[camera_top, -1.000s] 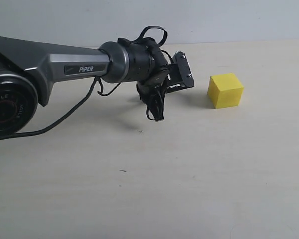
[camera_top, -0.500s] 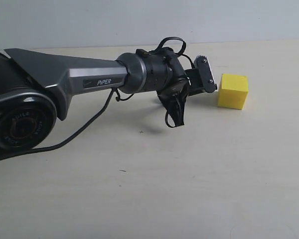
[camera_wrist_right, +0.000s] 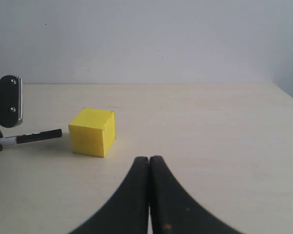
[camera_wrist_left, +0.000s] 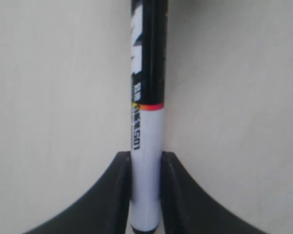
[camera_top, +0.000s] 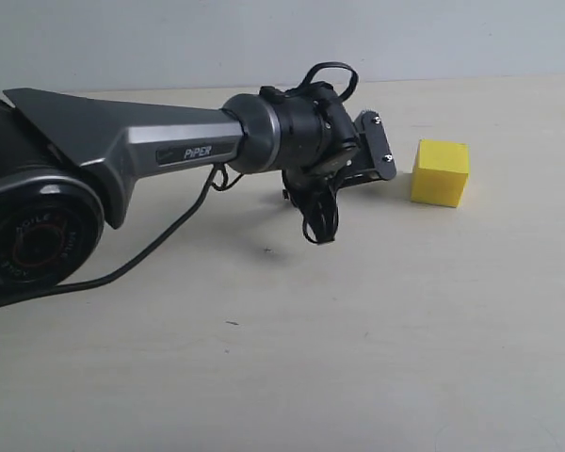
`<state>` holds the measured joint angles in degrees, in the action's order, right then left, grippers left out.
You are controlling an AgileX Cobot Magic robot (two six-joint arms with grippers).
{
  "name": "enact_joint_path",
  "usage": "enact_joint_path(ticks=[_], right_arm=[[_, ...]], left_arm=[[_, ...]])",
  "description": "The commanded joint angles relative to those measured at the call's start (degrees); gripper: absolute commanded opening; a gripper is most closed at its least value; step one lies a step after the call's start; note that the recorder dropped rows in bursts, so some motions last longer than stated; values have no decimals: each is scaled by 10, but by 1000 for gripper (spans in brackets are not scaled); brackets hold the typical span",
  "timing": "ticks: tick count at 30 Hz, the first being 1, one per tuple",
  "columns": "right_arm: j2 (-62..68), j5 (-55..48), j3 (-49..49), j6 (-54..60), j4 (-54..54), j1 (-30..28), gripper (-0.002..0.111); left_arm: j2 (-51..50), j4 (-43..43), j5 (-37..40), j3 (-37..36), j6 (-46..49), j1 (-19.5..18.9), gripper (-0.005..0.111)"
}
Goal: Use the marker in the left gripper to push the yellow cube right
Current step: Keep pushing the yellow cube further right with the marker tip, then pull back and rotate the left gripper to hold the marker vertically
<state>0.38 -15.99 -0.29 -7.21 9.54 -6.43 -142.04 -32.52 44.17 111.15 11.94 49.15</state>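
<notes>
The yellow cube (camera_top: pixel 440 172) rests on the table, right of my left gripper (camera_top: pixel 379 158). That gripper (camera_wrist_left: pixel 146 161) is shut on the white barrel of the marker (camera_wrist_left: pixel 147 97), whose black cap sticks out ahead of the fingers. In the right wrist view the marker (camera_wrist_right: pixel 34 137) lies level just above the table, its black tip a small gap short of the cube (camera_wrist_right: pixel 92 131), with the left gripper (camera_wrist_right: pixel 9 101) behind it. In the exterior view the marker is hidden by the gripper. My right gripper (camera_wrist_right: pixel 149 160) is shut on nothing, some way from the cube.
The grey arm marked "PiPER" (camera_top: pixel 160 146) stretches across the left half of the pale table (camera_top: pixel 358 330), with a black cable (camera_top: pixel 151 250) hanging below it. A plain wall (camera_wrist_right: pixel 151 39) stands behind the table's far edge.
The left arm swept right and the cube shifted a little right and turned. Over the last half second the gripper drew back slightly left, while the cube stayed put.
</notes>
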Motion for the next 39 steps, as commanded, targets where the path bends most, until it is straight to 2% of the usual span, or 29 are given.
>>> enact_joint_path(ticks=[1, 5, 12, 22, 27, 32, 39], right_arm=[[-4, 7, 3, -1, 1, -2, 0], [-4, 7, 3, -1, 1, -2, 0], [-4, 7, 3, -1, 1, -2, 0], [-4, 7, 3, -1, 1, -2, 0], [-4, 7, 3, -1, 1, -2, 0], [-4, 7, 3, -1, 1, -2, 0], [-4, 7, 3, -1, 1, -2, 0]], left_arm=[[6, -2, -9, 3, 0, 33, 0], [6, -7, -9, 3, -4, 49, 0], [6, -8, 13, 3, -9, 46, 0], [57, -16, 84, 3, -104, 46, 0], [99, -12, 148, -2, -129, 44, 0], [153, 7, 170, -53, -185, 33, 0], [244, 59, 143, -194, -281, 22, 0]])
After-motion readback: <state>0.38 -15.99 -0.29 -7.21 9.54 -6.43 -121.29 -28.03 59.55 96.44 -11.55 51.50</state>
